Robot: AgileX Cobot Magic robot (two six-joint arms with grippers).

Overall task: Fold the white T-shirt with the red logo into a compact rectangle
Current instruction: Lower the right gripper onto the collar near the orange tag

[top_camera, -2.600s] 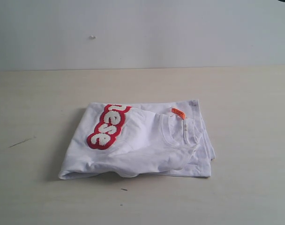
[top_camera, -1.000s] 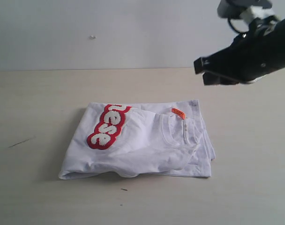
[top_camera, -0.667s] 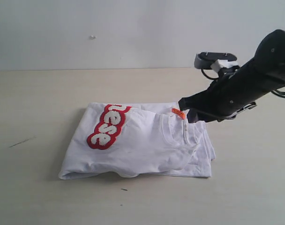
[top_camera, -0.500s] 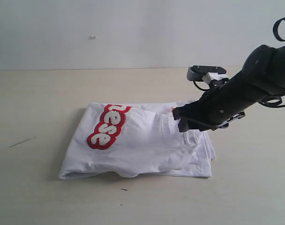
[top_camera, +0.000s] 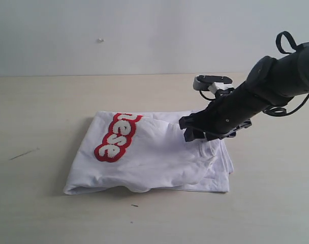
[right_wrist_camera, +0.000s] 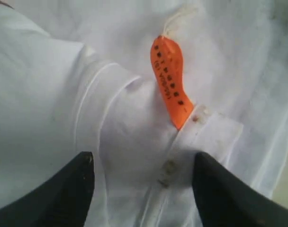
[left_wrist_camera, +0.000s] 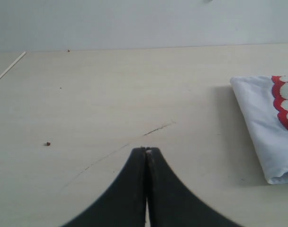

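The white T-shirt (top_camera: 149, 157) lies folded on the table, its red logo (top_camera: 116, 137) showing part of the white lettering on the left half. My right gripper (top_camera: 194, 136) hangs low over the ribbed collar, open, its fingers straddling collar fabric (right_wrist_camera: 148, 137) just below the small orange neck tag (right_wrist_camera: 169, 79). Whether the tips touch the cloth I cannot tell. The tag is hidden by the arm in the exterior view. My left gripper (left_wrist_camera: 146, 150) is shut with nothing in it, over bare table, with a folded edge of the T-shirt (left_wrist_camera: 265, 123) off to one side; it does not appear in the exterior view.
The pale wooden table (top_camera: 37, 101) spreads around the shirt, with a dark scratch (top_camera: 23, 153) at the left and a small dark speck (top_camera: 134, 205) in front of the shirt. A white wall (top_camera: 144, 35) stands behind.
My right arm came in from the upper right and lowered onto the collar area, now covering the orange tag in the exterior view. The shirt has not shifted.
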